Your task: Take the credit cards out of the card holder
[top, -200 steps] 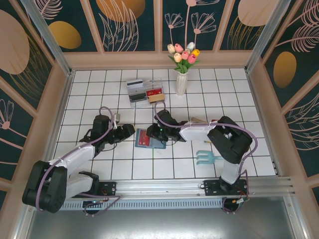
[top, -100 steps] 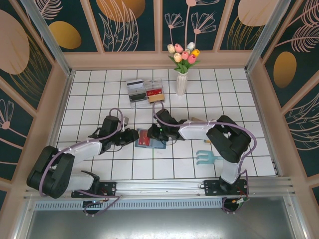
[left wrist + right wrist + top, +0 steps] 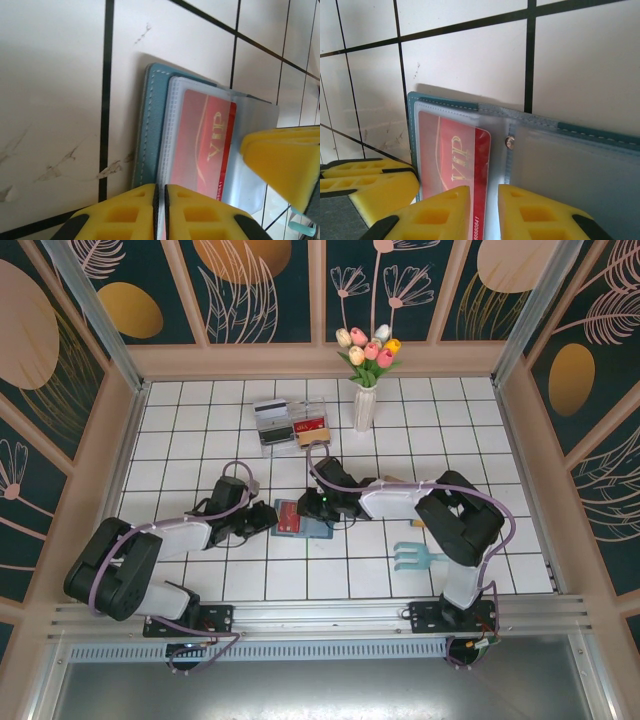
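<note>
The teal card holder [image 3: 300,518] lies open on the tiled floor between my two grippers. A red VIP credit card [image 3: 202,135] sits inside its clear left sleeve, and the same red card [image 3: 452,145] lies under my right fingertips. My left gripper [image 3: 161,187] is at the holder's left edge [image 3: 150,125], its jaws pinched on the rim of the clear sleeve. My right gripper [image 3: 484,190] stands over the card's right edge, jaws a little apart, nothing visibly clamped. The right-hand pocket [image 3: 570,170] looks empty.
A clear two-compartment tray [image 3: 292,423] at the back holds grey, black, red and tan cards. A vase of tulips [image 3: 366,390] stands right of it. A light-blue hand rake [image 3: 418,557] lies near the right arm's base. Walls fence the floor.
My left gripper slid right to the holder's left edge and its jaws closed there. The right gripper stayed over the holder, jaws slightly narrower.
</note>
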